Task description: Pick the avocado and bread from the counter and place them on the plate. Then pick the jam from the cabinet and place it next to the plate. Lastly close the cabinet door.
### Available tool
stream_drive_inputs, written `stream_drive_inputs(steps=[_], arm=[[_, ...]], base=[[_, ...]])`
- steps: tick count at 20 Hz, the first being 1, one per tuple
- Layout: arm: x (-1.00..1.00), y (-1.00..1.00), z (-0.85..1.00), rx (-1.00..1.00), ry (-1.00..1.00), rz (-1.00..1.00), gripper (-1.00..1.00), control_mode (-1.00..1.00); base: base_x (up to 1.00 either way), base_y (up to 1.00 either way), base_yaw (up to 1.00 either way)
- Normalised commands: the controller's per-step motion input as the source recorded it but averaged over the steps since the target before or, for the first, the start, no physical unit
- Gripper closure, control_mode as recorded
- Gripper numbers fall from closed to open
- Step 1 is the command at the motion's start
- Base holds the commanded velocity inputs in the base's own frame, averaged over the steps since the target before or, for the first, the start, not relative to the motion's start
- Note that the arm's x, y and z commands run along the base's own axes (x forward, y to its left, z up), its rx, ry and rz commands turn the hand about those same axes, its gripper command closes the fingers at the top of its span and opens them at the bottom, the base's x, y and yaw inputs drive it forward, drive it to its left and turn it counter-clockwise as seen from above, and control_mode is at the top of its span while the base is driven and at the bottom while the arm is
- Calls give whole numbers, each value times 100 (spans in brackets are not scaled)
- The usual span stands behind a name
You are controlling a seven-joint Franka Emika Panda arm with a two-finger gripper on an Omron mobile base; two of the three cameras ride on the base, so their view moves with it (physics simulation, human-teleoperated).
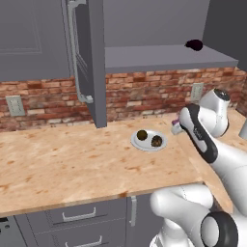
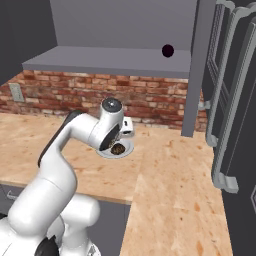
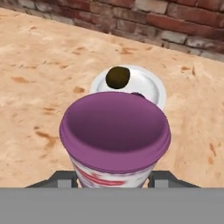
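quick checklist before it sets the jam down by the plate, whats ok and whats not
1. Jam held in the gripper: ok, the jar sits between the finger tips in the hand view.
2. Avocado on the plate: ok.
3. Bread on the plate: ok, beside the avocado.
4. Bare counter next to the plate for the jar: ok, open wood lies on every side of it.
5. Jar low enough to release: cannot tell, its base is hidden.
6. Cabinet door closed: not ok, it stands open, and a dark lump lies on the shelf.
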Motion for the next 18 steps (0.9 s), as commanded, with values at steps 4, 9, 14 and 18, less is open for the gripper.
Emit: stream_drive_inputs(steps=[4,9,14,18], arm=[[-2,0,-47,-12,-14,11,100,-100],[-9,-1,-40,-3,-26,10,100,-100],[0,-1,-33,0,-10,5,100,-100],[0,-10,-30,0,0,2,100,-100]], base=[[0,0,0],[0,0,0],[0,0,0],[0,0,0]])
